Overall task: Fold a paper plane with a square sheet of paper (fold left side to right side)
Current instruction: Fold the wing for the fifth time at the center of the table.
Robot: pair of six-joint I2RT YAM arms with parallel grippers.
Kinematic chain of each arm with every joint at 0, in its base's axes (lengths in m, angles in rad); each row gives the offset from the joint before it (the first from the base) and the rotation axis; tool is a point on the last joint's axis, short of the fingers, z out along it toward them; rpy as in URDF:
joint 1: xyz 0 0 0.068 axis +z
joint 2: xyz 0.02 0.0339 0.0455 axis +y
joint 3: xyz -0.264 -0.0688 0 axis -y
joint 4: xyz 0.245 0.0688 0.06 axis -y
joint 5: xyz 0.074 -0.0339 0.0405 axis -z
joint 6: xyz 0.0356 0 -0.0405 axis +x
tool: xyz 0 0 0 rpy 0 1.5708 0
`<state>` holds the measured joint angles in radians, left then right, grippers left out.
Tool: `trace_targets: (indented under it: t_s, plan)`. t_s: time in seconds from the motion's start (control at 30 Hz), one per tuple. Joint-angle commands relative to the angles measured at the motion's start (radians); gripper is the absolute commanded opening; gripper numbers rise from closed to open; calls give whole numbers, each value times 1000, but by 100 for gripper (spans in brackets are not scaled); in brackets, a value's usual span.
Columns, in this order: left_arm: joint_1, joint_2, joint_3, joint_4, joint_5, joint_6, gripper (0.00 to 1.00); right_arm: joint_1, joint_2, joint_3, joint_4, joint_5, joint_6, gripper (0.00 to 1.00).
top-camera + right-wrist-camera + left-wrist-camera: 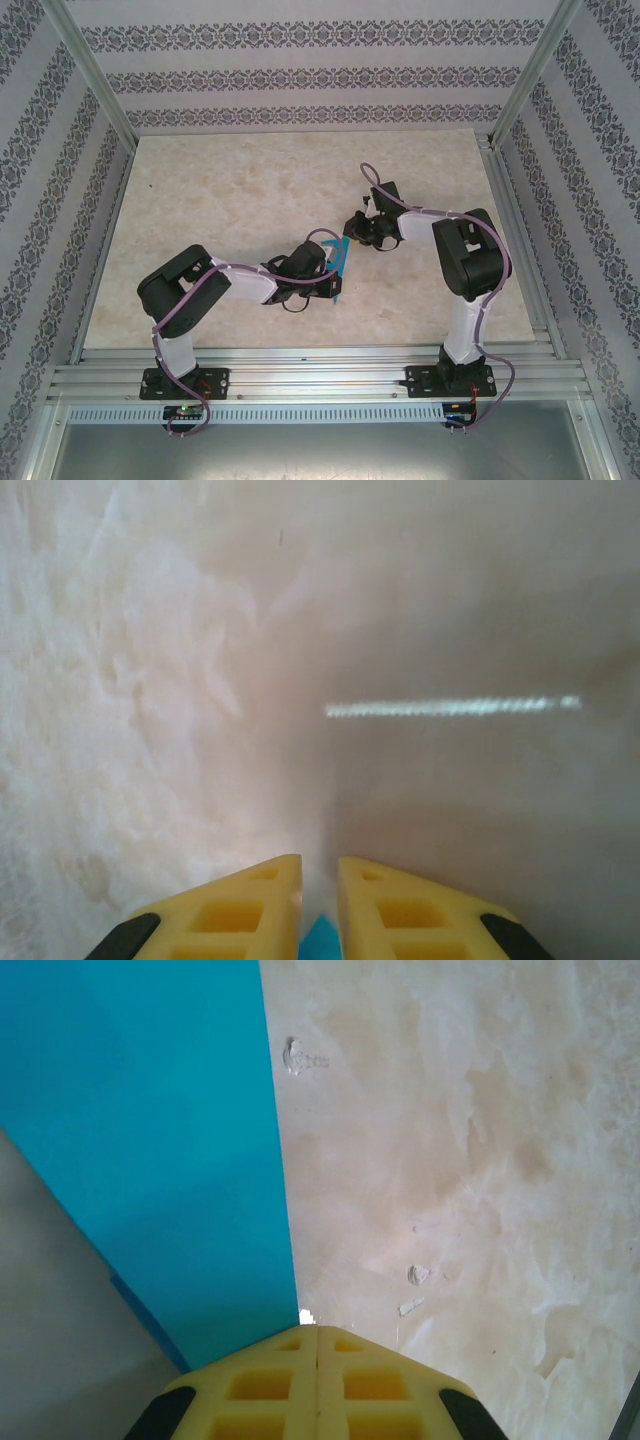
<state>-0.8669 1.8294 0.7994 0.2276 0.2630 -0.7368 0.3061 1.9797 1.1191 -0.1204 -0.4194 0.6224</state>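
Tabletop (pixel 220 190) beneath pinched blue paper (pixel 342 260).

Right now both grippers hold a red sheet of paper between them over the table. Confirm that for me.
Wrong colour: the sheet of paper is cyan-blue, not red, as the left wrist view shows. Nor do both grippers hold it: only the left gripper holds it over the table, and the right gripper is still partly open.
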Motion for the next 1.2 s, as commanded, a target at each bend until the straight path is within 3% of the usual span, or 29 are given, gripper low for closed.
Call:
trace_targets:
  t_s: [0.0,0.3,0.5,0.97,1.17]
  plan:
    - [-30,38,-72,-249,12,-16,5,-53,30,39,46,150,-55,18]
    - [-32,39,-60,-235,11,-18,5,-27,-208,-110,63,48,-6,19]
    - [-32,39,-43,-236,12,-13,5,89,-306,-286,180,5,136,17]
    - [-35,33,-37,-237,11,-5,6,197,-281,-391,240,33,215,16]
    - [-42,10,-47,-242,22,8,11,197,-254,-340,89,168,130,16]
